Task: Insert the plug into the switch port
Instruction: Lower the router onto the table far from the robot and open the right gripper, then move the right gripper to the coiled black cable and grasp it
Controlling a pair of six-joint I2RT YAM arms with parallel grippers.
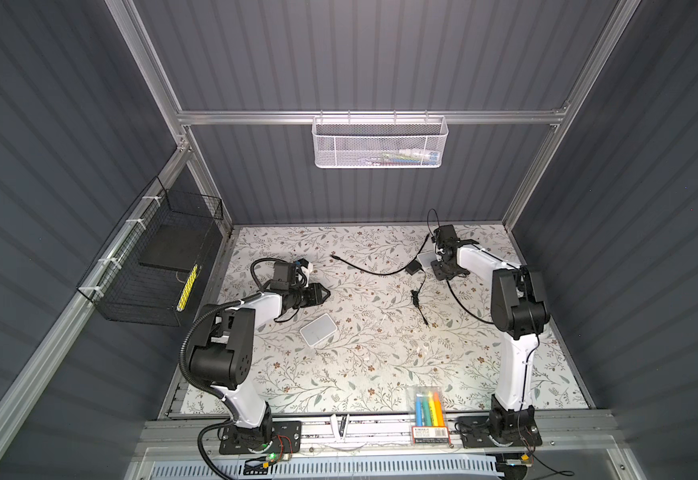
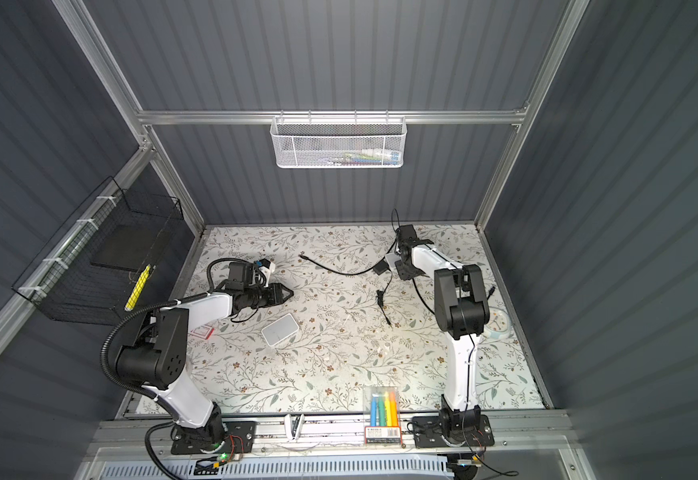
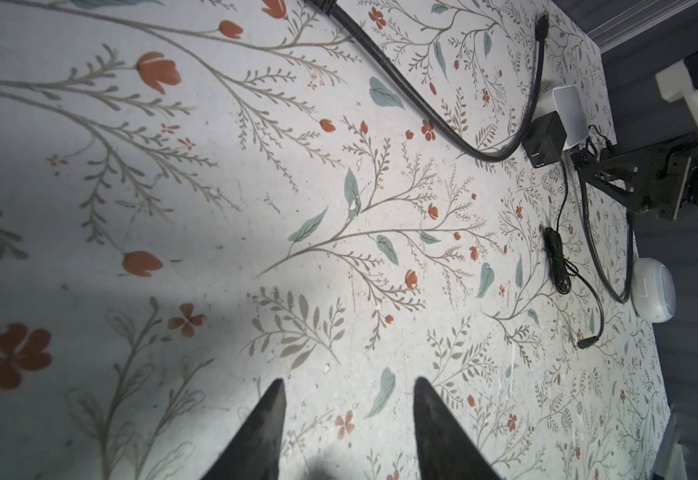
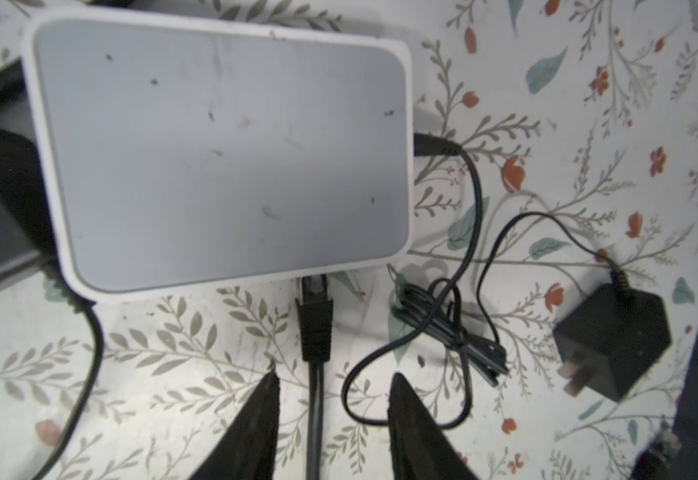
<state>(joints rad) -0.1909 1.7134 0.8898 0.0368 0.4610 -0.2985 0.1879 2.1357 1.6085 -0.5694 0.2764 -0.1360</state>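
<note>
in both top views a floral tabletop (image 1: pixel 359 374) is enclosed by grey ribbed walls (image 1: pixel 380 62). left wrist: the left gripper (image 3: pixel 349 384) is spread above bare tabletop. right wrist: the right gripper (image 4: pixel 334 376) is spread, the plug (image 4: pixel 316 328) seated in the switch (image 4: pixel 222 153) just beyond the fingertips (image 4: pixel 413 424).

Robot lab test cell, not a home or office. Boxed in by alu extrusion frame (image 1: pixel 255 117) w/ grey ribbed wall panels (image 1: pixel 339 54). Left arm (image 1: pixel 235 332) & right arm (image 1: pixel 517 307) bolted to slotted rail (image 1: pixel 384 432) at front of desk (image 1: pixel 380 365). Bare wiring & lit circuit board (image 1: pixel 272 457) by the bases. Mesh basket (image 1: pixel 380 143) & wire basket (image 1: pixel 152 270) hung on frame.
</note>
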